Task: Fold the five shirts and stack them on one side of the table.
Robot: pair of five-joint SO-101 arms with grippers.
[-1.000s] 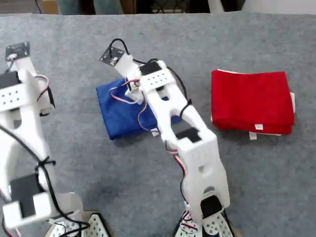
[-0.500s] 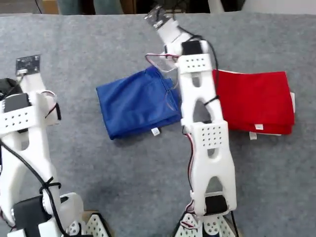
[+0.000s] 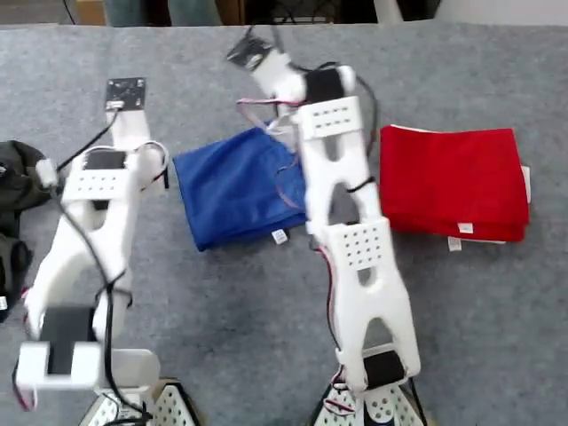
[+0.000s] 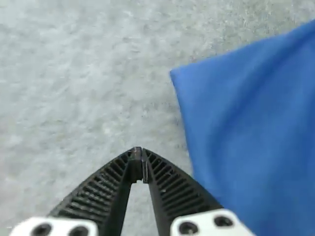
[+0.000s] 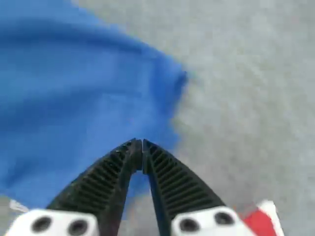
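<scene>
The left claw (image 4: 137,158) is pressed together with nothing in it, hanging over bare gray table (image 3: 177,337). The right claw (image 5: 139,147) is pressed together too, and I see no cloth caught between its tips. It hangs just above the edge of the blue shirt (image 3: 232,186), near a corner.

Looking down over the table, the blue shirt lies folded near the middle. Its long axis is tilted, running roughly from 8 o'clock to 2 o'clock. From the left claw the shirt lies at about 3 o'clock, with its near corner just beside the tips but apart from them. The right claw sits over the shirt's corner at about 1 o'clock.

At 3 o'clock from the blue shirt, near but not touching, the red shirt (image 3: 448,182) lies folded, with something white peeking out from under it. Out at 9 o'clock, by the table's edge, dark clothes (image 3: 18,173) lie bunched and not yet folded.

I'd say the blue shirt goes onto the red one next. That means a carry toward 3 o'clock, and the right arm is the nearer one for it. Its claw would have to spread before it can bite the cloth.
</scene>
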